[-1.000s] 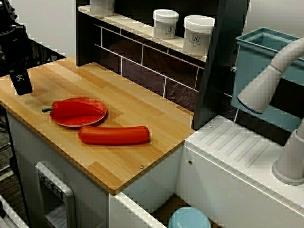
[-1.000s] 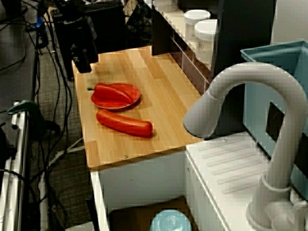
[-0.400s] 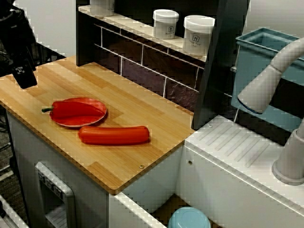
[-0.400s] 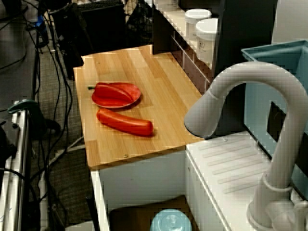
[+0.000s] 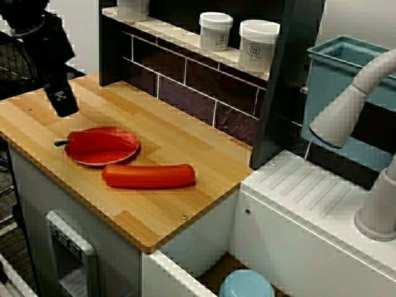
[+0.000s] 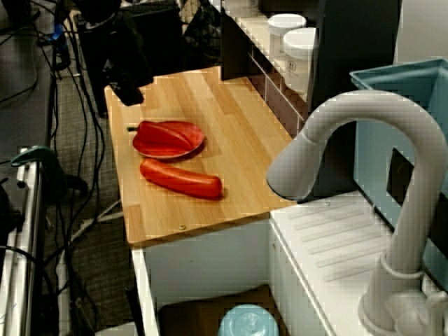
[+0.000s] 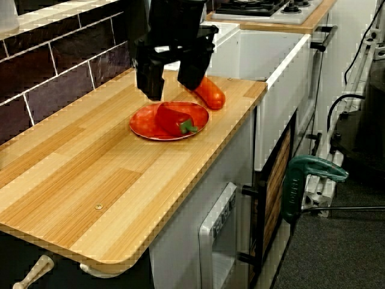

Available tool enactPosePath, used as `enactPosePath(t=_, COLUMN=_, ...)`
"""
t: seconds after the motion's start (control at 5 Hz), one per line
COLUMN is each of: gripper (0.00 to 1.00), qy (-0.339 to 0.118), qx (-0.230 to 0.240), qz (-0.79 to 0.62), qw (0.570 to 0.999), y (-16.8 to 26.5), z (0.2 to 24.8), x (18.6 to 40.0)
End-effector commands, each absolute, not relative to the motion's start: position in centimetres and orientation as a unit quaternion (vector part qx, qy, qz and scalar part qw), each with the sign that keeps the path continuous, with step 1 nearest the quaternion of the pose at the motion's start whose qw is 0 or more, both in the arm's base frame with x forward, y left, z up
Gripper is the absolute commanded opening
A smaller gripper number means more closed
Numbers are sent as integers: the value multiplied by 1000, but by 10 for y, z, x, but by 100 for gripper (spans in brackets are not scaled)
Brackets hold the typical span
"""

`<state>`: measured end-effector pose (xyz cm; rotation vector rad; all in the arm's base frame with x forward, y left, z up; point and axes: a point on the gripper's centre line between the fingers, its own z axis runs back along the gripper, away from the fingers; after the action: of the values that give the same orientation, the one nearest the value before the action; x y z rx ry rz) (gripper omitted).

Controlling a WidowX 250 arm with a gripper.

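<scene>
Wooden counter [image 7: 90, 180], gripper [image 7: 170, 90] near red plate [image 7: 143, 126]

White jars [image 5: 258, 45], upper centre in the view from the sink side, carry a small dark mark that is unreadable. Jaws are wide apart and hold nothing, raised near the red pepper [image 7: 174, 118], which lies on the plate.

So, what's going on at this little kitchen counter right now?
One robot arm's black gripper hovers open and empty above the wooden counter, right by a red plate that holds a red pepper. It touches neither. A long red sausage lies on the counter beside the plate. Two white jars stand on the shelf behind.
</scene>
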<state>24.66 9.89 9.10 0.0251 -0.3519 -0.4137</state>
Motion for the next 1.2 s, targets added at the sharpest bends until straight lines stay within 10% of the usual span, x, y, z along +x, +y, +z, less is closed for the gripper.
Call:
enactPosePath(t=0.0, gripper=100, qy=-174, qx=12, qz=-214, qw=961, y=90, z=95, x=256)
enactPosePath(t=1.0, gripper=100, qy=-154, qx=61, qz=-210, qw=963, y=72, z=30, x=258)
